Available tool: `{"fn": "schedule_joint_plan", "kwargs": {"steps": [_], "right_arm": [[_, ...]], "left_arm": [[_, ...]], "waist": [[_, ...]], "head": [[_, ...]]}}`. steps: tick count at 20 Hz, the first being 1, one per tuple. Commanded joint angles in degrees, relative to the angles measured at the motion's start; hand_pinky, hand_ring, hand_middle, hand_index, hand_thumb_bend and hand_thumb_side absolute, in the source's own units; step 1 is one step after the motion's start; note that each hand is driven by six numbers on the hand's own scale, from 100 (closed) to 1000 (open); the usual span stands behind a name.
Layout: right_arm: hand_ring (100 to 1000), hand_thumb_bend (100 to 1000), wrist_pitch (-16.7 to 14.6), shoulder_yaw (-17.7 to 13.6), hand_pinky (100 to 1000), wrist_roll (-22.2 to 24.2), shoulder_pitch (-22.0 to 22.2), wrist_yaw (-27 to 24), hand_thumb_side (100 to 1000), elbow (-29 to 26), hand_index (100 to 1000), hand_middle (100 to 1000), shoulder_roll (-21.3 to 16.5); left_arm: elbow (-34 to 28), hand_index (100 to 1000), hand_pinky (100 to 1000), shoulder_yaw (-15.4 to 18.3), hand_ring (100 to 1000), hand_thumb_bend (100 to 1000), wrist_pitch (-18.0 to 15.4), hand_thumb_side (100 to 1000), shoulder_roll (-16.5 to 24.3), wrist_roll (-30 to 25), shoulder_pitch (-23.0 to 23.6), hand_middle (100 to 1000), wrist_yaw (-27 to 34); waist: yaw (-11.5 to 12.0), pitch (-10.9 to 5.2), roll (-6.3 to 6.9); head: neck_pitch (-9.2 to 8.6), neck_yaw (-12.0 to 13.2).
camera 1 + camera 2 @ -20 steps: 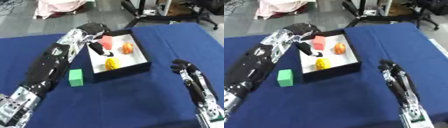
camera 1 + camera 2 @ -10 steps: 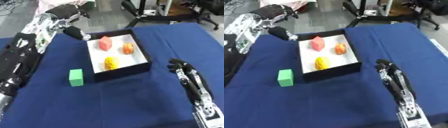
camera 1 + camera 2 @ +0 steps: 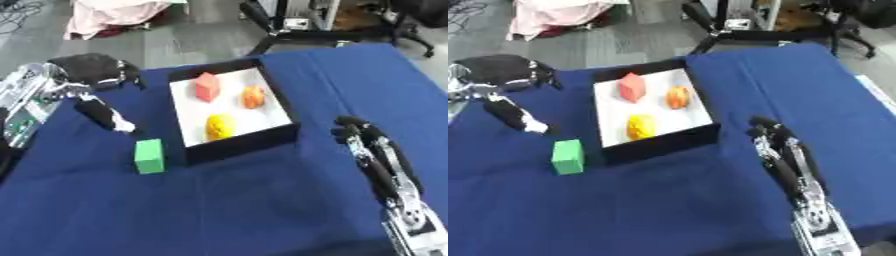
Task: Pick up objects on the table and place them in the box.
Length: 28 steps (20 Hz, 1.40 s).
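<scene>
A black box with a white floor stands at the middle of the blue table. Inside lie a red block, an orange piece and a yellow piece. A green block stands on the cloth just left of the box's near corner. My left hand hovers at the far left, above and behind the green block, fingers relaxed and its thumb stretched down toward the cloth, holding nothing. My right hand rests open at the lower right, fingers pointing up toward the box.
The blue cloth covers the table, with bare cloth in front of the box. Beyond the far edge lie a pink cloth and a chair base on the floor.
My left arm has drawn back out of the box, leaving the red block inside, and has swung left and slightly up. The right hand has stayed put.
</scene>
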Motion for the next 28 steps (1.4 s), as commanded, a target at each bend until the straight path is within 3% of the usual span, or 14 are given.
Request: {"fn": "schedule_joint_plan", "kwargs": {"steps": [1,5,9,12,21,28], "right_arm": [[776,100,-0.12,-0.09,805,0.08,-0.80,0.23,666,-0.50,804,766,-0.97],[776,100,-0.11,0.05,804,0.20,-0.86,0.18,667,-0.50,804,766,-0.93],[776,100,-0.10,-0.10,804,0.10,-0.78,0.20,666,-0.50,804,766,-0.89],[775,100,-0.08,-0.12,804,0.03,-0.82,0.20,667,-0.51,804,766,-0.84],[775,100,-0.07,0.02,803,0.10,-0.98,0.13,667,-0.55,804,765,-0.71],[775,100,-0.04,0.06,802,0.11,-1.08,0.03,668,-0.59,803,765,-0.55]], "left_arm": [[-3.99,818,635,-1.73,596,592,-0.13,706,6.20,-2.92,1.93,708,3.10],[-6.76,822,619,-1.31,586,590,2.82,680,7.65,-6.81,3.83,712,6.99],[-9.65,840,619,2.37,590,626,6.77,660,7.54,-10.05,2.33,736,10.56],[-10.87,864,626,3.86,602,644,9.63,668,6.88,-9.54,2.17,764,9.54],[-12.64,883,629,0.16,612,659,18.28,633,3.74,-11.35,3.14,788,5.11],[-9.66,879,622,-0.56,606,654,19.93,615,0.83,-8.90,4.12,785,-0.05]], "waist": [[-0.31,-1.34,0.57],[-0.49,-1.30,0.59],[-0.28,-1.35,0.46],[-0.32,-1.32,0.42],[-0.72,-1.18,0.33],[-0.85,-1.12,0.14]], "head": [[-0.11,0.36],[-0.11,0.34],[-0.11,0.01],[-0.11,-0.12],[-0.11,-0.20],[-0.11,-0.20]]}}
